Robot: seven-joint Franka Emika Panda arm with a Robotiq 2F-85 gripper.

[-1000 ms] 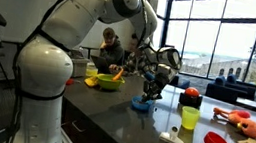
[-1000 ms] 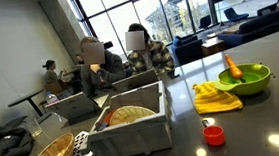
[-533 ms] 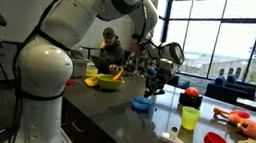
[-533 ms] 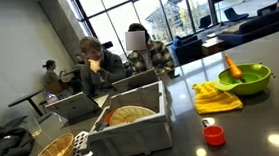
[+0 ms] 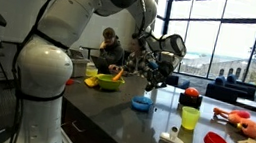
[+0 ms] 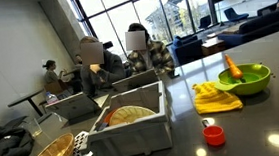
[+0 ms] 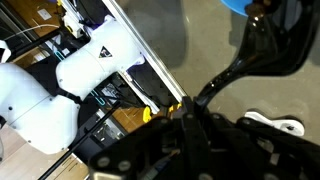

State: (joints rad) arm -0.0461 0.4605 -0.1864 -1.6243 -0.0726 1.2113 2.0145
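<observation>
Wrist view shows the gripper (image 7: 193,114) clenched tight, with a dark spoon or ladle between its jaws. In an exterior view it hangs just above the blue bowl (image 5: 142,104) on the dark counter (image 5: 150,133), left of the yellow-green cup (image 5: 190,118). The bowl looks like light, stiff, smooth plastic; its rim seems the best hold.

A green bowl (image 6: 245,79) holding a carrot (image 6: 233,69) sits beside a yellow cloth (image 6: 217,99) (a small red cup (image 6: 214,134) stands nearby) on the dark table (image 6: 273,118).
</observation>
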